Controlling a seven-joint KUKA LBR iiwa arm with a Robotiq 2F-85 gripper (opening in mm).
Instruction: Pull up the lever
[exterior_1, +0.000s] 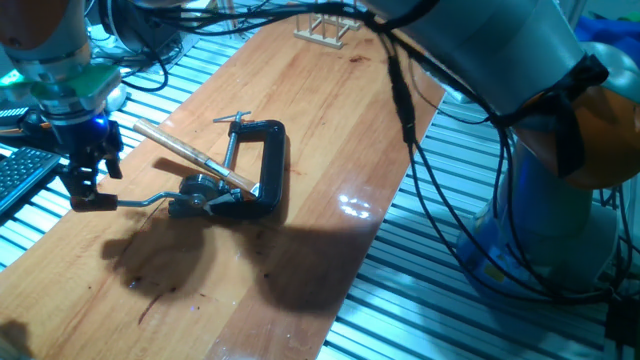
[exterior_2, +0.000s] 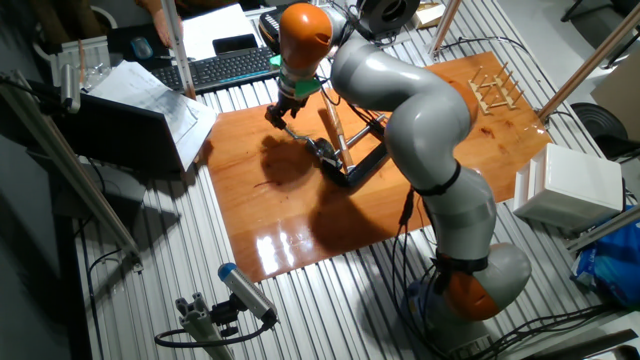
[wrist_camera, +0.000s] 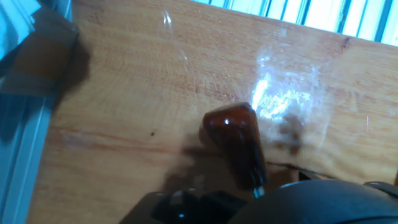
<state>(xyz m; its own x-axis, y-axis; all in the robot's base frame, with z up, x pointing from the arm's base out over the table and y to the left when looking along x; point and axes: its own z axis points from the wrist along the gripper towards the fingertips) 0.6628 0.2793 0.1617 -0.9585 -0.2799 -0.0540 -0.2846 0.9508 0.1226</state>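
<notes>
The thin bent silver metal lever with a dark red-brown rounded wooden knob (exterior_1: 88, 203) lies low over the wooden tabletop, its crank arm running roughly level from the knob toward a small silver hub beside the base of the black clamp. In the other fixed view the lever (exterior_2: 290, 127) shows as a slender rod angling from the knob down to the hub. From the hand view the knob (wrist_camera: 235, 142) is glossy, with a bright highlight, tapering toward the thin metal stem at its lower end.
</notes>
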